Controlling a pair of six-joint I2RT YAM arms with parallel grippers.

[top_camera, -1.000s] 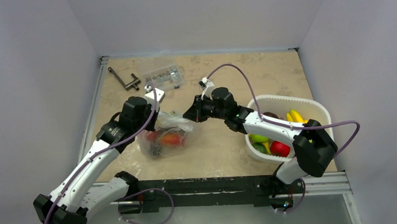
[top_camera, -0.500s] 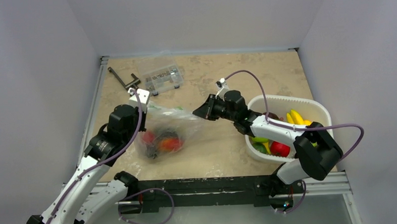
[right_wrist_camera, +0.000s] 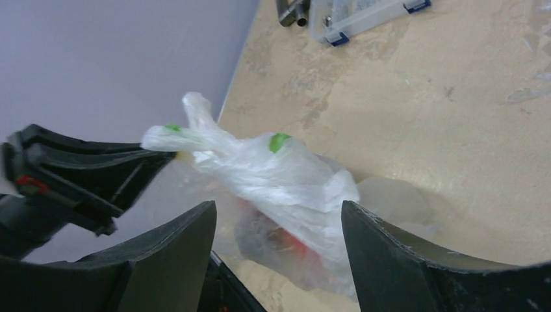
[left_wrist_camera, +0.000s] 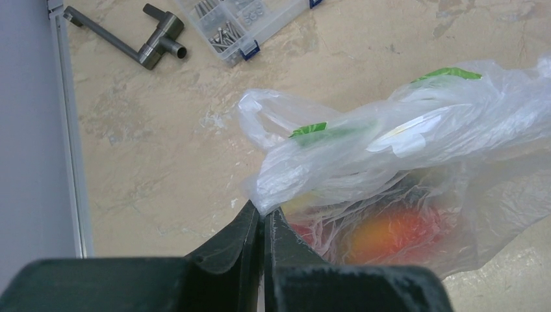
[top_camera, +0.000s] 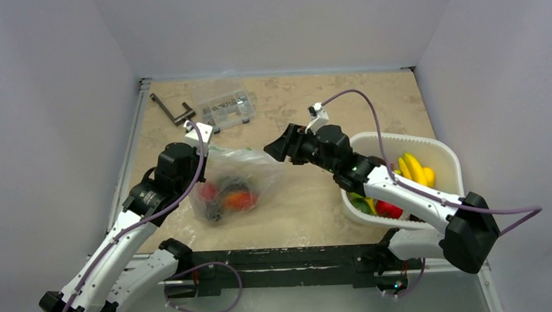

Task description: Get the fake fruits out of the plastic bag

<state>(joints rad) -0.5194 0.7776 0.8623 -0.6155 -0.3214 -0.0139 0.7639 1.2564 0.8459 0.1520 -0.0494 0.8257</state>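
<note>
The plastic bag (top_camera: pixel 240 173) lies on the table left of centre, clear film with green print. Through it show the fake fruits: a red one (top_camera: pixel 206 191), an orange-red one (top_camera: pixel 238 198) and a dark cluster (top_camera: pixel 218 209). My left gripper (left_wrist_camera: pixel 263 211) is shut on a fold of the bag's (left_wrist_camera: pixel 403 136) upper left edge, with the orange-red fruit (left_wrist_camera: pixel 390 231) just beyond. My right gripper (top_camera: pixel 273 151) hovers open just right of the bag's top. In the right wrist view its jaws (right_wrist_camera: pixel 278 208) stand wide apart with the bag (right_wrist_camera: pixel 279 172) beyond them, untouched.
A white basket (top_camera: pixel 399 135) at the right holds a banana (top_camera: pixel 414 167), green pieces and a red fruit (top_camera: pixel 388 207). A clear compartment box (top_camera: pixel 223 105) and a metal crank tool (top_camera: pixel 173 111) lie at the back left. Walls close in left and right.
My right gripper has opened, let go of the bag's top and drawn back to the right. The bag has slackened and spread; the left gripper still pinches its edge.
</note>
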